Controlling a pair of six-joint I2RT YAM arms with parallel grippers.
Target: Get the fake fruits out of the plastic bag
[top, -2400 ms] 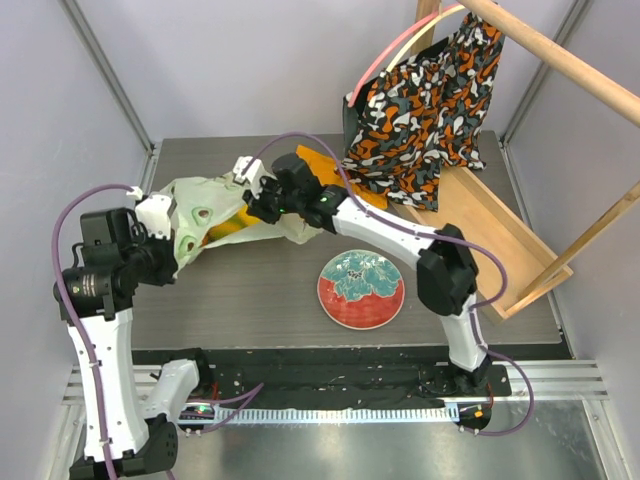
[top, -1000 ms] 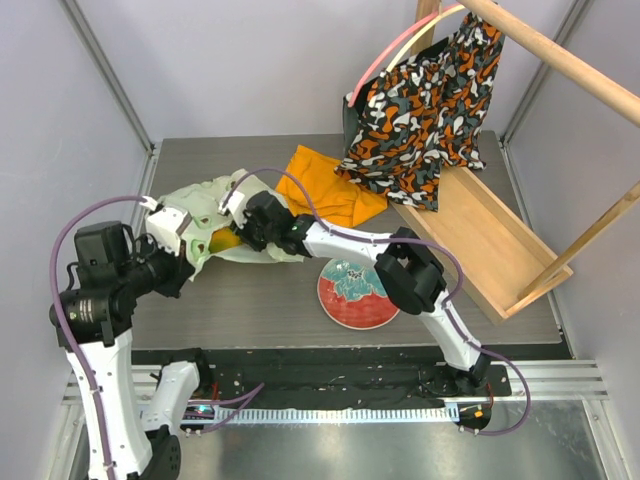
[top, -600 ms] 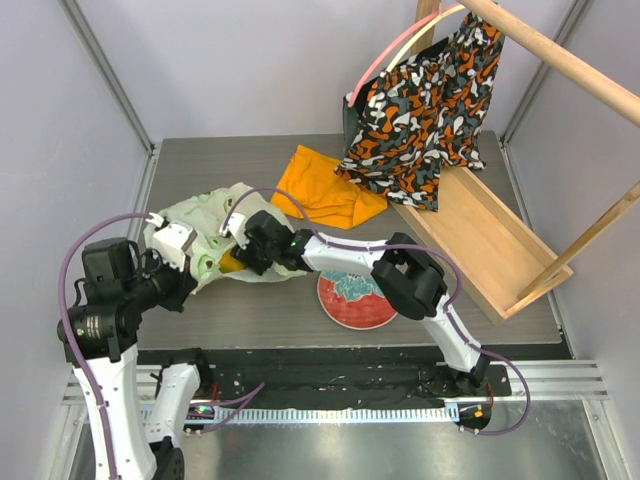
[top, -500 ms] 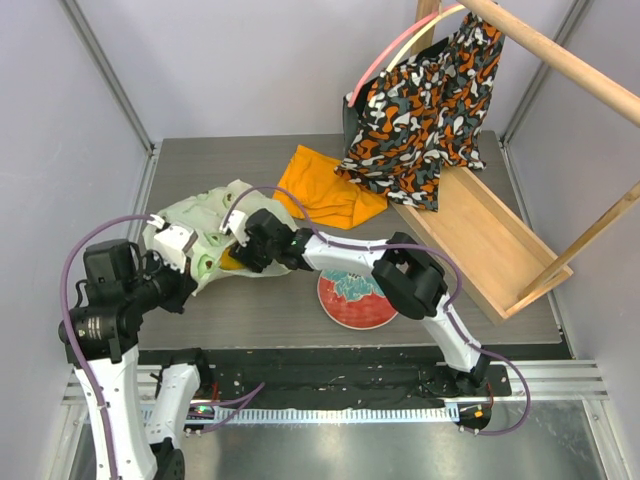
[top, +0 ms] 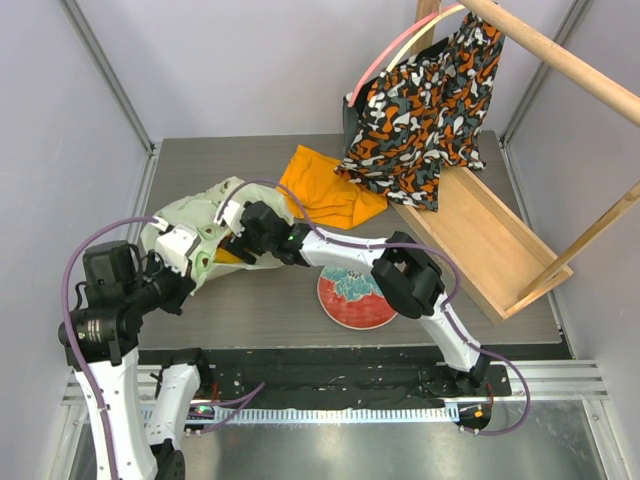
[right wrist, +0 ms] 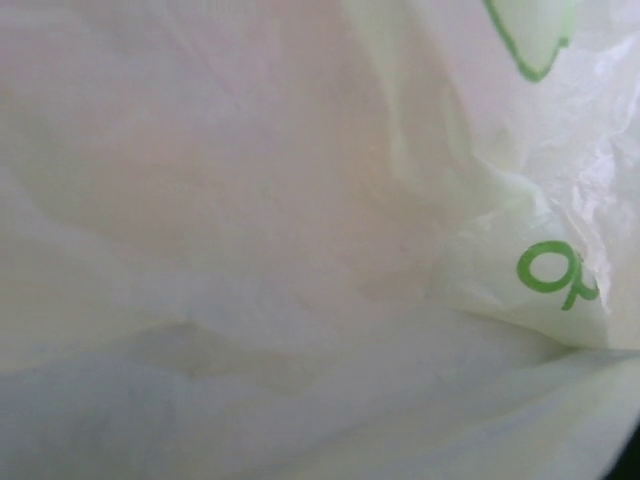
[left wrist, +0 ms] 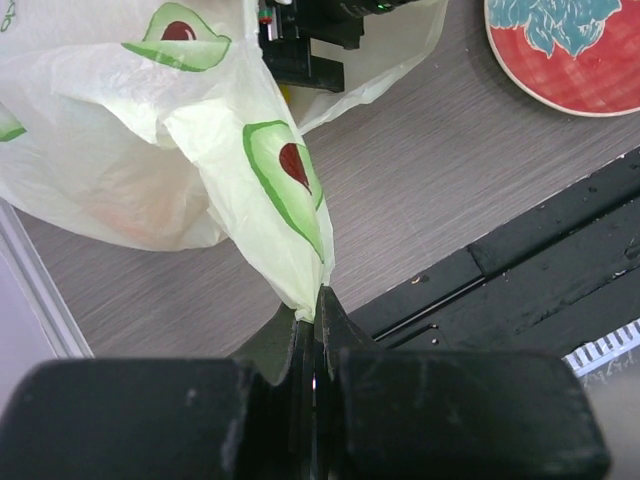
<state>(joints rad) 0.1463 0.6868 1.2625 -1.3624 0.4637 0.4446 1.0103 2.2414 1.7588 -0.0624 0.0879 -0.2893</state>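
While left gripper (left wrist: 314, 322) pinches bag (left wrist: 120, 160), arm bent

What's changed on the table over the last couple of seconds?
The right gripper came down and opened at the mouth of the plastic bag. The left gripper, pinching the bag's edge throughout, pulled nearer. The plate and patterned bag stayed put.

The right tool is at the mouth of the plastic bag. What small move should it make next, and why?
Probably ease the right tool slightly deeper into the plastic bag. The left tool pinches the bag's edge, a yellow fruit shows at the mouth, but the right wrist view shows only film, so no fruit seems reached.
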